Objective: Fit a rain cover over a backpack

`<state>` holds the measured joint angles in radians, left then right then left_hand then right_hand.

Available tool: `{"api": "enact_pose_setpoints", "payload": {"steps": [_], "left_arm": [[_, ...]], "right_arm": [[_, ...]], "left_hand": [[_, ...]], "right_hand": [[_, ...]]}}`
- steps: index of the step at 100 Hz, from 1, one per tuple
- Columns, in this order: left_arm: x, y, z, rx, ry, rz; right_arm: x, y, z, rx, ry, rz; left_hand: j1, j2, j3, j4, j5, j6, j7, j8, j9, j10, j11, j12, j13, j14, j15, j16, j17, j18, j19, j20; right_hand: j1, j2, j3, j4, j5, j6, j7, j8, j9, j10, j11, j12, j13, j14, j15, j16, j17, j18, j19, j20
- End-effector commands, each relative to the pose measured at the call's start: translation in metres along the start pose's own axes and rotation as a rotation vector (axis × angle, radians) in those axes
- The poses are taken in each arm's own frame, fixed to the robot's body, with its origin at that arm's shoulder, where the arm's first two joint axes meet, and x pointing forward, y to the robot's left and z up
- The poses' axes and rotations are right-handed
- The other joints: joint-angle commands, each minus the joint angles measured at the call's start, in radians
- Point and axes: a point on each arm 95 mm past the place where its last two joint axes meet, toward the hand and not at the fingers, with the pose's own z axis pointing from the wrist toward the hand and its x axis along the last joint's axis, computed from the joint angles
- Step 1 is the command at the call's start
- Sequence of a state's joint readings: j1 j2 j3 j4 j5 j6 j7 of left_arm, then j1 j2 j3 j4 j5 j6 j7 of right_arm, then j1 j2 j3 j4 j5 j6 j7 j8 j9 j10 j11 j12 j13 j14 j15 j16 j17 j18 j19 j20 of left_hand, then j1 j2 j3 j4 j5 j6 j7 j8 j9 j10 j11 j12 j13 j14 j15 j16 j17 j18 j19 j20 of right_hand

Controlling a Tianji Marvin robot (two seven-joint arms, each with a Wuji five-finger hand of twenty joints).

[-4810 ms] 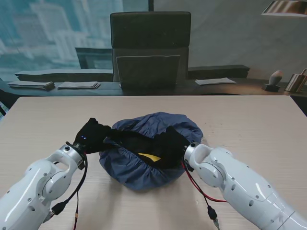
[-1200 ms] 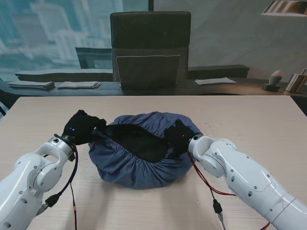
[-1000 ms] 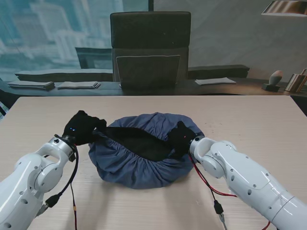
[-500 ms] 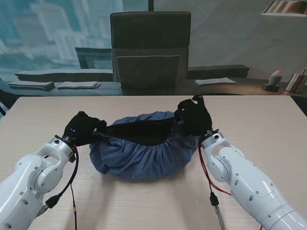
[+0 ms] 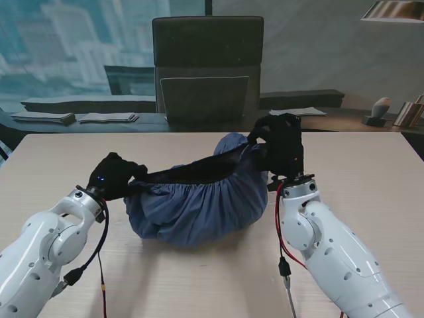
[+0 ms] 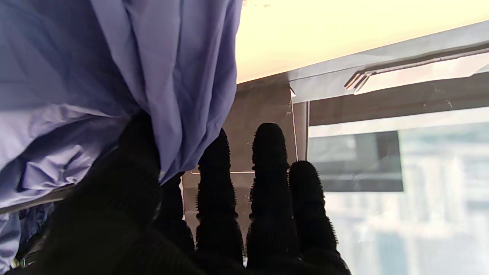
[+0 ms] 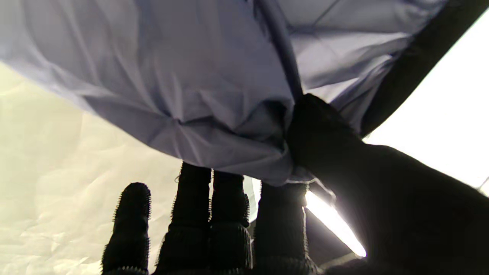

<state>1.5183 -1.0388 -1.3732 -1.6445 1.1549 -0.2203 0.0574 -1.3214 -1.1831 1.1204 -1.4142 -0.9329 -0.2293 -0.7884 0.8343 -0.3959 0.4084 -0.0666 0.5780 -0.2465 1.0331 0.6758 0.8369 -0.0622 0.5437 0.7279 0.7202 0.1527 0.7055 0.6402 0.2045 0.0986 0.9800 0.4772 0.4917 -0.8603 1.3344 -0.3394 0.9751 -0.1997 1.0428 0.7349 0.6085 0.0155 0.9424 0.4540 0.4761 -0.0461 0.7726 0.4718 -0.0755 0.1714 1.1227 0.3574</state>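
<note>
1. The right robot hand (image 5: 281,150) is raised off the worktop (image 5: 344,165), thumb and fingers (image 7: 280,225) pinched on the rim of the blue rain cover (image 5: 199,202), lifting that end.
2. The left robot hand (image 5: 114,176) is low at the cover's opposite end, thumb clamping its edge; its other fingers (image 6: 269,183) are stretched out.
3. The black backpack (image 5: 192,173) shows as a dark strip along the cover's top edge; the cover's lower bulge rests on the worktop.
4. A dark chair (image 5: 207,66) stands beyond the cover.
5. No writing is readable.
</note>
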Motion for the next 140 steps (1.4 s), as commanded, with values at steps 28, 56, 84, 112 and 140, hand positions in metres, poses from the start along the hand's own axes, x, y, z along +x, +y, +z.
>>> {"api": "enact_pose_setpoints", "payload": {"steps": [28,56,84,112,140], "left_arm": [[-0.006,0.015,0.010,-0.062,-0.031,0.010],[0.002,0.043,0.008,-0.226,-0.069,-0.137],[0.024,0.039,-0.006,-0.105,-0.062,-0.527],[0.054,0.030,-0.008,0.045,0.005,-0.772],[0.071,0.039,0.002,0.039,0.021,-0.907]], "right_arm": [[-0.004,-0.033,-0.043,0.313,-0.024,-0.022],[-0.008,-0.055,-0.064,0.482,-0.051,-0.032],[-0.011,-0.035,-0.067,0.499,-0.090,0.039],[0.003,-0.017,-0.067,0.433,-0.197,0.366],[0.027,-0.019,-0.075,0.418,-0.364,0.674]], "left_hand": [[0.039,0.003,0.049,-0.030,-0.108,0.160,-0.070,-0.193,-0.286,0.030,0.047,-0.217,-0.182,-0.002,-0.098,-0.099,-0.136,-0.053,-0.057,-0.015],[-0.084,0.069,0.001,-0.006,-0.173,0.032,-0.165,-0.189,-0.288,0.200,-0.115,-0.316,-0.207,0.097,-0.192,-0.145,-0.127,0.070,-0.112,-0.038],[-0.256,0.015,-0.207,0.043,-0.417,-0.071,-0.607,-0.421,-0.664,0.350,-0.363,-0.545,-0.632,0.191,-0.431,-0.327,-0.255,0.165,-0.329,-0.147],[-0.234,0.107,-0.349,0.075,-0.425,0.029,-0.630,-0.432,-0.679,0.159,-0.429,-0.486,-0.659,0.049,-0.556,-0.315,-0.265,0.125,-0.568,-0.240],[-0.221,0.142,-0.346,0.068,-0.424,0.106,-0.721,-0.474,-0.678,0.180,-0.419,-0.482,-0.650,0.061,-0.518,-0.309,-0.262,0.104,-0.502,-0.219]], "right_hand": [[0.020,0.013,0.058,-0.005,0.058,0.008,0.034,-0.035,0.056,0.036,-0.050,-0.022,0.044,0.024,-0.044,-0.022,-0.011,0.009,0.035,-0.007],[-0.012,0.104,-0.104,0.015,-0.025,-0.062,-0.027,-0.049,0.054,0.046,-0.107,-0.041,0.034,0.038,-0.080,-0.038,-0.009,0.014,0.020,-0.001],[-0.226,0.284,-0.470,0.187,-0.542,0.044,-0.448,-0.241,-0.190,0.040,-0.242,-0.097,-0.109,0.018,-0.231,-0.111,-0.021,0.002,-0.199,0.002],[-0.328,0.400,-0.708,0.256,-0.705,0.017,-0.454,-0.458,-0.276,0.032,-0.388,-0.157,-0.156,0.010,-0.379,-0.188,-0.029,-0.032,-0.375,0.076],[-0.273,0.444,-0.692,0.237,-0.724,0.085,-0.420,-0.524,-0.274,0.024,-0.422,-0.170,-0.155,-0.032,-0.438,-0.217,-0.005,-0.104,-0.337,0.021]]}}
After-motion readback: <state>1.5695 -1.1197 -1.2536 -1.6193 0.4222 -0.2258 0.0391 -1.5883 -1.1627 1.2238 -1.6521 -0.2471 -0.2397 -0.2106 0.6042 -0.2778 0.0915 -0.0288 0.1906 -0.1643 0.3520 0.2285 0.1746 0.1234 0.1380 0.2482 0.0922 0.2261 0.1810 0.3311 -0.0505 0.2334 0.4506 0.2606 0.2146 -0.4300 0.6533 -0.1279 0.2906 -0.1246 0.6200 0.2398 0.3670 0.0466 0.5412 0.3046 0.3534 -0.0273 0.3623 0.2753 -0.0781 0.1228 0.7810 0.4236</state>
